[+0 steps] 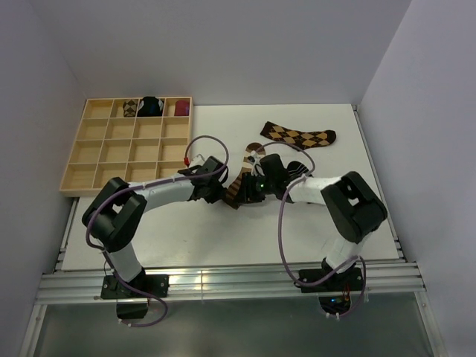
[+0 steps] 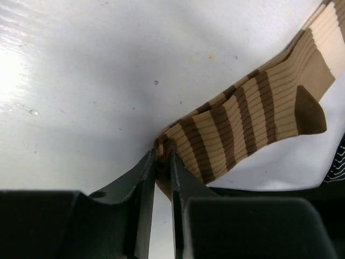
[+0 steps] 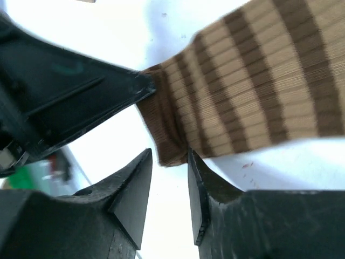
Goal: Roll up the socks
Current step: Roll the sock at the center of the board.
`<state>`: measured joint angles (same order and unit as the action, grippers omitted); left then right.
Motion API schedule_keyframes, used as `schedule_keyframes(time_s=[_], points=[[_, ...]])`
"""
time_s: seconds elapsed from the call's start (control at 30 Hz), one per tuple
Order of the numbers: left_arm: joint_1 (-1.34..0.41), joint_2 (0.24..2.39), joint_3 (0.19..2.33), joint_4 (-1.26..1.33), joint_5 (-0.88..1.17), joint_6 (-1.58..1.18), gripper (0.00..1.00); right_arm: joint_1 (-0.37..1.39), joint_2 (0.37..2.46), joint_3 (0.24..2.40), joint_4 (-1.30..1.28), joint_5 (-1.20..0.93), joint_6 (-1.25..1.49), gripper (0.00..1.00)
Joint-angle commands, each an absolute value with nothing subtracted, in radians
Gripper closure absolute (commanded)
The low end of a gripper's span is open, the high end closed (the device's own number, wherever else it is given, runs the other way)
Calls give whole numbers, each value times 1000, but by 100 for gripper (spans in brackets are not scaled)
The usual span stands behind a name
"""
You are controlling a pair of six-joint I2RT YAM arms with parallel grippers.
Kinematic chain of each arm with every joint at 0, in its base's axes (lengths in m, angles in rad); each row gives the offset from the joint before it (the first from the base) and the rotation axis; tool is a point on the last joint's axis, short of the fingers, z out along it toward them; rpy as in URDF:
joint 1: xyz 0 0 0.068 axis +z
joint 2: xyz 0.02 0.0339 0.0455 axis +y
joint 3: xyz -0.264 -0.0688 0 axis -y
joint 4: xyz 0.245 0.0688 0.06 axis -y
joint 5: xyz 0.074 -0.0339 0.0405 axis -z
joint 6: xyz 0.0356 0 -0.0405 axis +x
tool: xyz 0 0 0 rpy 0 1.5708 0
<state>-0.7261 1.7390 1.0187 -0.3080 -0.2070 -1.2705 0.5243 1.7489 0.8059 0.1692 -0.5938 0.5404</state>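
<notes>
At centre frame on the bench [image 1: 223, 239], the left end effector [image 2: 163, 157] pinches the cuff of the striped sock [image 2: 242, 124]; the right end effector [image 3: 169, 156], jaws apart, likely needs to close beside it before rolling starts.

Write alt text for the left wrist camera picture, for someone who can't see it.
The left gripper is shut on one end of the brown-and-cream striped sock, seen close up from the wrist. The sock stretches up and right across the white table, toward the picture's top right corner.
</notes>
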Motion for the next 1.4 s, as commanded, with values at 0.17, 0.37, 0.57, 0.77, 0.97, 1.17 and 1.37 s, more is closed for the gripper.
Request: schedule_keyframes(time_s=[0.17,0.37,0.57,0.77,0.97,1.17,1.37], points=[[-745,1778,1135,-452,-224,-1203,80,681,1597,736,210,-239,305,47],[-746,1805,1170,-495,-218,-1192,80,739,1594,675,340,-150,255,46],[-746,1819,1180,-505,-212,-1189,80,769,1534,620,441,-100,222,49],[-744,1824,1186,-508,-206,-1187,80,787,1488,583,483,-98,189,51],[-744,1827,1186,-509,-202,-1187,80,807,1509,607,474,-118,158,57],[-746,1827,1181,-502,-199,-1190,80,813,1574,632,471,-153,152,59],[-746,1830,1181,-502,-196,-1189,80,815,1640,664,448,-163,140,59]])
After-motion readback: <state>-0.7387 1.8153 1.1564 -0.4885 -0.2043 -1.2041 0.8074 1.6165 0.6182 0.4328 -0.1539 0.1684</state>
